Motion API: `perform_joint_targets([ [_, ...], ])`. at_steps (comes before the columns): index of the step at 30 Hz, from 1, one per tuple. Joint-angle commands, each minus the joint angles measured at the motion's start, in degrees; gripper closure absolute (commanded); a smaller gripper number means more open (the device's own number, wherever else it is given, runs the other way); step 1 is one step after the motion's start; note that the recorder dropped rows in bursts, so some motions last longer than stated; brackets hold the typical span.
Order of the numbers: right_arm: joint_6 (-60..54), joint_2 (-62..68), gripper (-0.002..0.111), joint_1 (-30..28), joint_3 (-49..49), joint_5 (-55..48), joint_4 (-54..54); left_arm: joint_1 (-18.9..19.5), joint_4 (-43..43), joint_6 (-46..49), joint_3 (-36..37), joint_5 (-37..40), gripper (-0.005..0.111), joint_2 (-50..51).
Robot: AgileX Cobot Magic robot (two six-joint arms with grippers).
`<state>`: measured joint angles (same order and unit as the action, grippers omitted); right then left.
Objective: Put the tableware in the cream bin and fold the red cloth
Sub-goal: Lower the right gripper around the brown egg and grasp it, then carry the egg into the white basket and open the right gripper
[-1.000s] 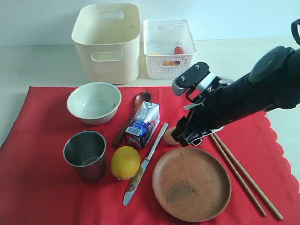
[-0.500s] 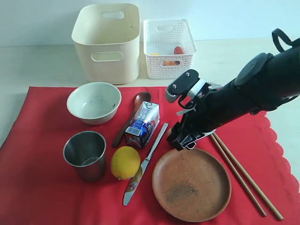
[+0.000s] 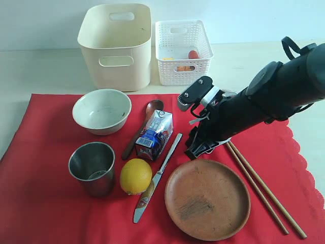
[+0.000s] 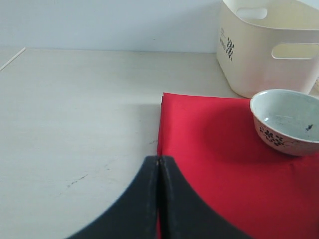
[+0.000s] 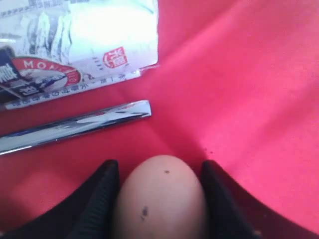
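Observation:
The red cloth [image 3: 40,193] carries the pale bowl [image 3: 101,111], steel cup [image 3: 92,168], wooden spoon [image 3: 144,127], table knife [image 3: 160,175], brown plate [image 3: 207,199] and chopsticks [image 3: 264,190]. The cream bin [image 3: 116,46] stands behind the cloth. My right gripper [image 3: 195,150] is low on the cloth between knife and plate. In the right wrist view the right gripper [image 5: 159,167] has both fingers against a brown egg [image 5: 159,199], with the knife [image 5: 75,124] just beyond. My left gripper [image 4: 158,159] is shut and empty over the cloth's edge [image 4: 214,164], well short of the bowl [image 4: 286,122] and bin [image 4: 269,50].
A blue-white milk carton [image 3: 155,134] lies between spoon and knife, and a lemon [image 3: 135,176] sits beside the cup. The white lattice basket [image 3: 182,51] to the right of the bin holds some food pieces. Bare table surrounds the cloth.
My right arm has swung left and lowered its gripper onto the egg, which the gripper now hides in the exterior view. Nothing else on the cloth has moved.

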<state>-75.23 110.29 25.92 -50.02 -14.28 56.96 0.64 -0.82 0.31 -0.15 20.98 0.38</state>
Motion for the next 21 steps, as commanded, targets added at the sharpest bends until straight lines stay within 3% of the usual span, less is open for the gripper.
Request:
perform_joint_targets([
  [1, -0.2, 0.3, 0.085, 0.1, -0.2, 0.7, -0.4, 0.1, 0.2, 0.1, 0.2, -0.8, 0.107, -0.4],
  [9, -0.2, -1.8, 0.108, 0.1, -0.2, 1.0, -0.4, 0.1, 0.2, 0.1, 0.2, -0.8, 0.107, -0.4],
  [21, 0.3, -8.0, 0.108, 0.1, -5.7, 6.5, 0.0, 0.1, 0.2, 0.1, 0.2, -0.8, 0.107, -0.4],
])
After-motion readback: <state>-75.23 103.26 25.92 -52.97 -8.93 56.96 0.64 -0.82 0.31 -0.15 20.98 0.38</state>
